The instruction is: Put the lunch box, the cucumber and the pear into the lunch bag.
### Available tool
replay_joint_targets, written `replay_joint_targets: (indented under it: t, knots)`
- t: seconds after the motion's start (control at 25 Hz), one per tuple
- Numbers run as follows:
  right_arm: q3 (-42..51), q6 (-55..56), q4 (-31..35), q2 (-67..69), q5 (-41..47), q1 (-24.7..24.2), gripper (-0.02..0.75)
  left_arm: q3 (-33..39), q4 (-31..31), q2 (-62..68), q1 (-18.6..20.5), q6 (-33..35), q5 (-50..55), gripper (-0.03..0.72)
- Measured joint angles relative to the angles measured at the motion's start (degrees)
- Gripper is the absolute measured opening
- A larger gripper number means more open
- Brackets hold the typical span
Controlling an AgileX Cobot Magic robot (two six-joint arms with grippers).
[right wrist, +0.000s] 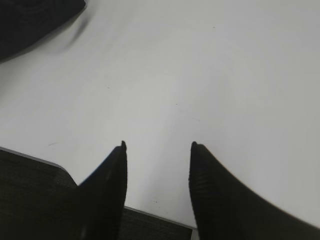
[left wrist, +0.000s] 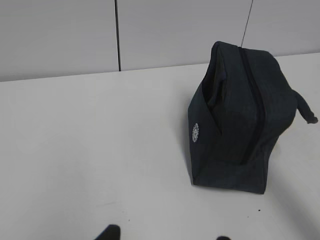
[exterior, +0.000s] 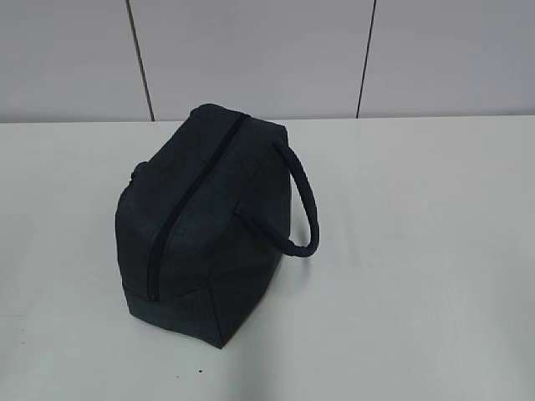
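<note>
At the near edge of the worktop [right wrist: 210, 75], the right hand [right wrist: 159, 146] hangs well above the white surface with its two dark fingers [right wrist: 112, 180] spread apart and nothing between them; bare worktop shows through the gap. The edge itself runs under the fingers, with a dark surface below it. The left hand [left wrist: 165, 236] shows only as two dark fingertips [left wrist: 110, 232] at the bottom of its wrist view, set well apart with nothing between them, so it too stands spread and empty over the worktop.

Farther out, the lunch bag [exterior: 196, 221] sits on the worktop toward the far edge, left of the middle in the exterior view, well apart from both hands. Its top zipper [exterior: 188, 205] runs along the ridge and looks closed. A rope-like loop handle [exterior: 305, 205] arches out from its right side. In the left wrist view a small round pale badge [left wrist: 195, 132] sits on the end panel of the bag. A corner of the bag shows blurred at the top left of the right wrist view. Behind the worktop stands a pale panelled wall [exterior: 251, 50].
</note>
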Motion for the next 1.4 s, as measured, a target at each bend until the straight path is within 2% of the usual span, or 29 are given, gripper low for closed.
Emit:
replay_joint_targets:
  t: [0.64, 0.72, 0.96, 1.04, 1.16, 1.4]
  knots:
    - [0.0, 0.0, 0.0, 0.0, 0.0, 0.0, 0.332, 0.0, 0.0, -0.1, 0.8, 0.0, 0.0, 0.276]
    - [0.0, 0.0, 0.0, 0.0, 0.0, -0.2, 0.332, 0.0, 0.0, -0.1, 3.7, 0.0, 0.0, 0.265]
    - [0.0, 0.0, 0.0, -1.8, -0.1, -4.5, 0.332, 0.0, 0.0, -0.1, 17.0, 0.0, 0.0, 0.248]
    - [0.0, 0.0, 0.0, -1.9, -0.3, -5.7, 0.332, 0.0, 0.0, -0.1, 19.6, 0.0, 0.0, 0.246]
    - [0.0, 0.0, 0.0, -1.9, -0.3, -5.7, 0.332, 0.0, 0.0, -0.1, 19.7, 0.0, 0.0, 0.246]
    - [0.0, 0.0, 0.0, -1.9, -0.3, -5.6, 0.332, 0.0, 0.0, -0.1, 16.3, 0.0, 0.0, 0.246]
